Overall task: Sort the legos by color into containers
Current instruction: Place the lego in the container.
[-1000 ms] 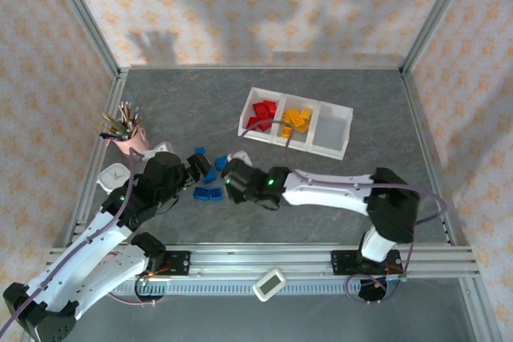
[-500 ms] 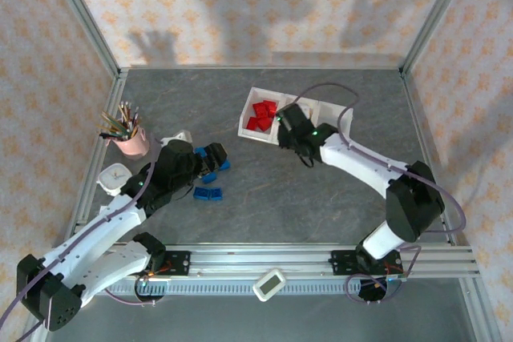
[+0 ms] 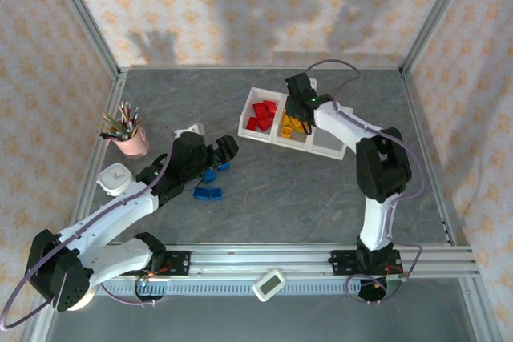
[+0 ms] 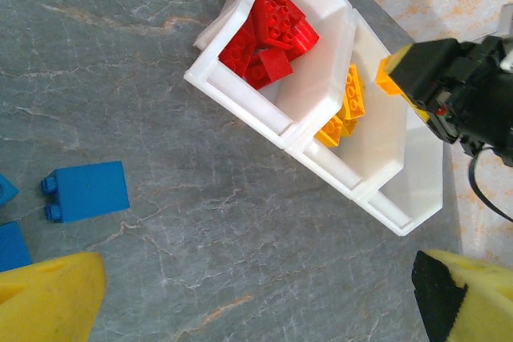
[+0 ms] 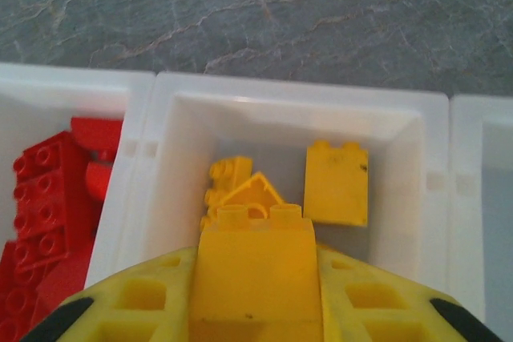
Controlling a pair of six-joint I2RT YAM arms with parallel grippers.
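My right gripper (image 3: pixel 300 100) hovers over the far side of the white tray (image 3: pixel 347 122), shut on a yellow brick (image 5: pixel 255 262). In the right wrist view the brick hangs above the middle compartment (image 5: pixel 296 86), where other yellow bricks (image 5: pixel 337 182) lie. Red bricks (image 3: pixel 262 112) fill the left compartment, and the right compartment (image 4: pixel 417 178) holds nothing. My left gripper (image 3: pixel 227 150) is open over bare table, its pads (image 4: pixel 48 298) wide apart. Blue bricks (image 3: pixel 208 192) lie on the table below and left of it, the nearest blue brick (image 4: pixel 84 191) just ahead of the left pad.
A pink cup of pencils (image 3: pixel 128 138) stands at the left, with a small white device (image 3: pixel 115 178) in front of it. Metal frame rails border the table on all sides. Open tabletop lies between the blue bricks and the tray.
My right arm has swung from beside the blue bricks across to the tray's far side. My left gripper has crept right, toward the tray.
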